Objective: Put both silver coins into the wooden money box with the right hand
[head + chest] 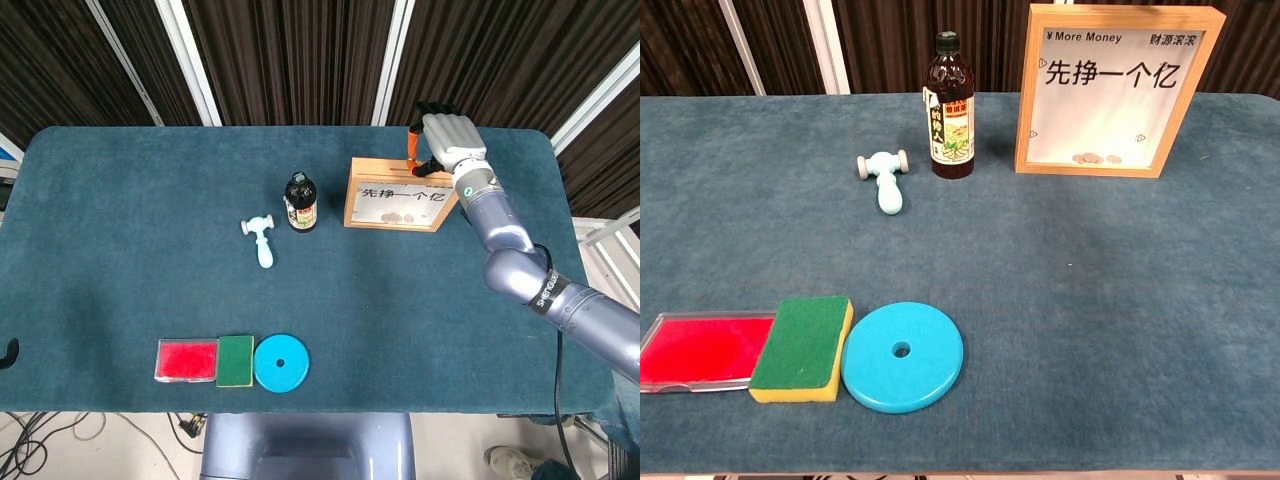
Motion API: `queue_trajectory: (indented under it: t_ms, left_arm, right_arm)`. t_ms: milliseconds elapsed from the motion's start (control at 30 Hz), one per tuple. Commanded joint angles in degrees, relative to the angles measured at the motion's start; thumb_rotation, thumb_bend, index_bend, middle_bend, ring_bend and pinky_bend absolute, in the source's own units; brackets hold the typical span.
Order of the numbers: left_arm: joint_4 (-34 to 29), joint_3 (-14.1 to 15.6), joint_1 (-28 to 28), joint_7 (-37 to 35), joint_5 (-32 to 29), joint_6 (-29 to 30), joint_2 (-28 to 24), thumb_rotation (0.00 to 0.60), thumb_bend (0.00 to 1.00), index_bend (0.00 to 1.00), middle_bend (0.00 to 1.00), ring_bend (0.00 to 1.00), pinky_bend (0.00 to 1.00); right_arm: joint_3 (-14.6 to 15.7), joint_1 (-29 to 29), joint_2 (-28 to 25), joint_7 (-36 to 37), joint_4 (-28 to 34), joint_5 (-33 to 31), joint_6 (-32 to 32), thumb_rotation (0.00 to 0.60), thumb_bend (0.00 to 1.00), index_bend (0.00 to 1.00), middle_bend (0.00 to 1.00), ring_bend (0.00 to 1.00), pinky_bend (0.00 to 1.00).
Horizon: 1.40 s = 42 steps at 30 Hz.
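Observation:
The wooden money box [392,193] stands upright at the back right of the table, its clear front [1110,100] printed with black characters. Silver coins [1092,158] lie inside on its floor, and in the head view these coins [397,217] show faintly behind the pane. My right hand [450,140] hovers over the box's back right corner, back toward the camera, fingers loosely bent, thumb apart, nothing seen in it. The chest view does not show it. Of my left hand only a dark curved tip [8,351] shows at the left edge.
A dark bottle [301,203] stands left of the box, with a pale blue toy hammer [262,240] further left. Along the front edge lie a red tray [187,360], a green sponge [235,360] and a blue disc [281,362].

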<state>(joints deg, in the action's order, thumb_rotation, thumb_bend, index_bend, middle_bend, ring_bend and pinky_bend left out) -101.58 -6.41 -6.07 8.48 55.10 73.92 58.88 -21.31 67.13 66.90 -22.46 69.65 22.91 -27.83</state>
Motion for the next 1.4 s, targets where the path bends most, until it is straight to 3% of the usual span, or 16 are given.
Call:
queue_trajectory:
  t_ms: [33, 667, 1400]
  left_arm:
    - [-0.1, -0.01, -0.01, -0.02, -0.15, -0.09, -0.04, 0.6, 0.4, 0.13, 0.0, 0.0, 0.0]
    - [-0.46, -0.04, -0.02, -0.89, -0.25, -0.54, -0.47, 0.6, 0.4, 0.13, 0.0, 0.0, 0.0]
    - [-0.6, 0.0, -0.03, -1.75, -0.07, -0.86, -0.73, 0.6, 0.4, 0.13, 0.0, 0.0, 0.0]
  right_arm:
    - [1.04, 0.45, 0.77, 1.62, -1.29, 0.83, 1.24, 0.6, 0.64, 0.66, 0.09, 0.0, 0.0]
    - [4.91, 2.39, 4.49, 10.27, -8.88, 4.16, 5.32, 0.6, 0.64, 0.64, 0.09, 0.0, 0.0]
    - [11.14, 7.98, 2.44, 18.33, -12.55, -1.33, 13.69, 0.6, 0.64, 0.6, 0.08, 0.0, 0.0]
